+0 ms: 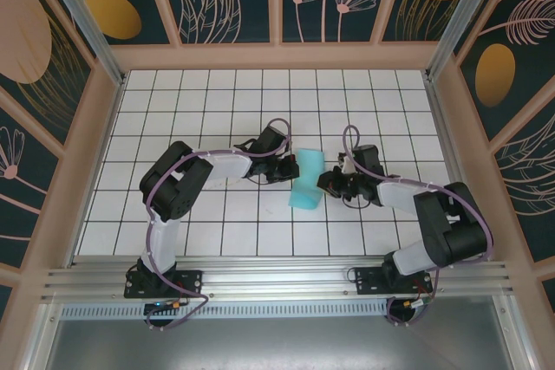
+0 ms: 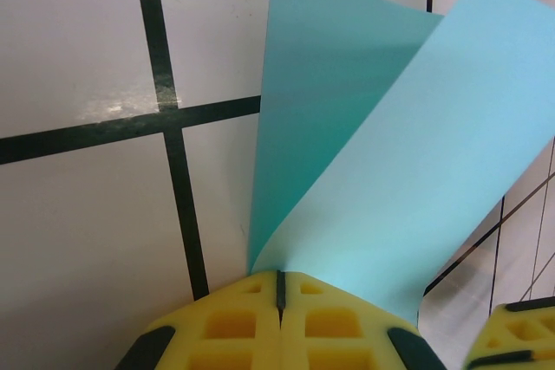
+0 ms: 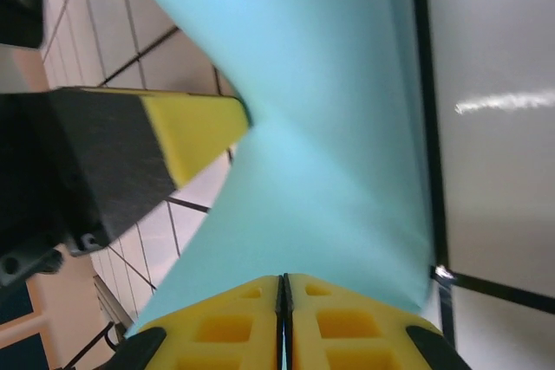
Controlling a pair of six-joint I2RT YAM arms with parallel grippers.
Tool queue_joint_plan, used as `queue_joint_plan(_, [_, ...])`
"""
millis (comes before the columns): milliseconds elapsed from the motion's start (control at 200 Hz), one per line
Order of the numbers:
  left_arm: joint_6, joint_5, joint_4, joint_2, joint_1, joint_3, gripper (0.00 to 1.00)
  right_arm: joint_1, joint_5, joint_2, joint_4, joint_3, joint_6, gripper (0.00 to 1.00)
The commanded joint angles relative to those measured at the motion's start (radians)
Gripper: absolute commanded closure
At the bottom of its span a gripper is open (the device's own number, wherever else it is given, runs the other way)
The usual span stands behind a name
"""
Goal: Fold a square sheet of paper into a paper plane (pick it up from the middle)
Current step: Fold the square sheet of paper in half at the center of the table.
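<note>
Left gripper (image 2: 279,288) and right gripper (image 3: 284,288) were clenched on opposite sides of the thin teal-blue square sheet of paper (image 1: 306,181), curled over the white-tiled table (image 1: 208,223). I feared uneven pulling would tear it or skew the fold.

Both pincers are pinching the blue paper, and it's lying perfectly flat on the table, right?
Not flat. The left pincer and right pincer do both pinch the paper, but the left wrist view shows it bent into two curving flaps.
</note>
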Motion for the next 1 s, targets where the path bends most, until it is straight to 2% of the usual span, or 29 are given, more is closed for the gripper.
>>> queue_joint_plan(0, [0.024, -0.045, -0.082, 0.040, -0.007, -0.013, 1.00, -0.002, -0.040, 0.049, 0.036, -0.036, 0.010, 0.87])
queue_joint_plan(180, [0.024, -0.046, -0.082, 0.042, -0.006, -0.013, 1.00, -0.001, 0.000, 0.095, 0.012, -0.045, -0.017, 0.88])
queue_joint_plan(530, [0.025, -0.049, -0.080, 0.037, -0.007, -0.021, 1.00, 0.034, -0.026, -0.030, -0.022, -0.013, 0.005, 0.88])
queue_joint_plan(836, [0.024, -0.047, -0.075, 0.036, -0.006, -0.022, 1.00, 0.056, 0.001, 0.055, -0.011, -0.054, 0.008, 0.88])
queue_joint_plan(996, [0.024, -0.051, -0.071, 0.036, -0.007, -0.028, 1.00, 0.054, 0.027, 0.035, -0.047, -0.031, -0.008, 0.88])
